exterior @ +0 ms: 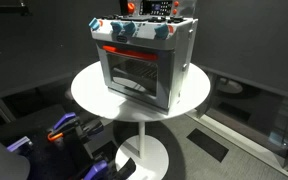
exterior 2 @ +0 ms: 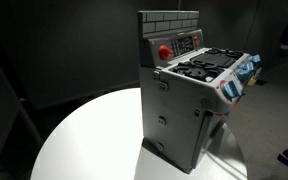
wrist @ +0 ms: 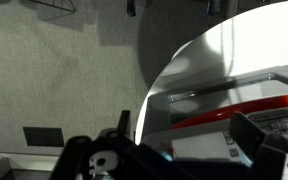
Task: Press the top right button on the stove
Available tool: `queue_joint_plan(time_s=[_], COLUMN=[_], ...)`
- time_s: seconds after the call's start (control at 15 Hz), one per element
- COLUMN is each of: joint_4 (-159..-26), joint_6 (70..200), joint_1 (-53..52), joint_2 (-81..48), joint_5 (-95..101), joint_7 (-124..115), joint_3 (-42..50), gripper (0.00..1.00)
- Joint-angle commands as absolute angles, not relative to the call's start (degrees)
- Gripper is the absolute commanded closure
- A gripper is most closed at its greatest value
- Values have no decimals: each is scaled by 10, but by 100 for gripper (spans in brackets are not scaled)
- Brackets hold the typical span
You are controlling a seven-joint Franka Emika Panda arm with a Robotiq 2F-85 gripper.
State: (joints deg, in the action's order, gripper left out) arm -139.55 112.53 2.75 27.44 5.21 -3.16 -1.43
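Your gripper (wrist: 181, 135) hangs open off the table's (exterior: 89, 92) edge, the stove (exterior: 144, 62) at the table's centre, so that wide claw may strike neighbouring buttons (exterior 2: 187, 43) or shove the light stove.

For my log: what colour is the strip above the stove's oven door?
Red strip, best in an exterior view.

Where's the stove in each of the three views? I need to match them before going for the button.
In an exterior view: stove top centre, oven door towards the camera.
In an exterior view: stove right of centre, grey side towards the camera.
Wrist view: stove lower right, only red strip and front showing.
Shared landmark: the round white table beneath it.
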Motion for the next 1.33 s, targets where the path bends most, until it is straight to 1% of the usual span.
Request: queue_joint_plan(time_s=[0.0, 0.47, 1.27], joint_4=[-1394, -1377, -1269], joint_6=[1124, 1141, 1269], joint_1=[23, 25, 19], joint_2=[274, 262, 163], joint_5=[54, 55, 60], joint_7=[-33, -43, -91], joint_3=[-11, -13, -36], gripper=[0, 0, 0])
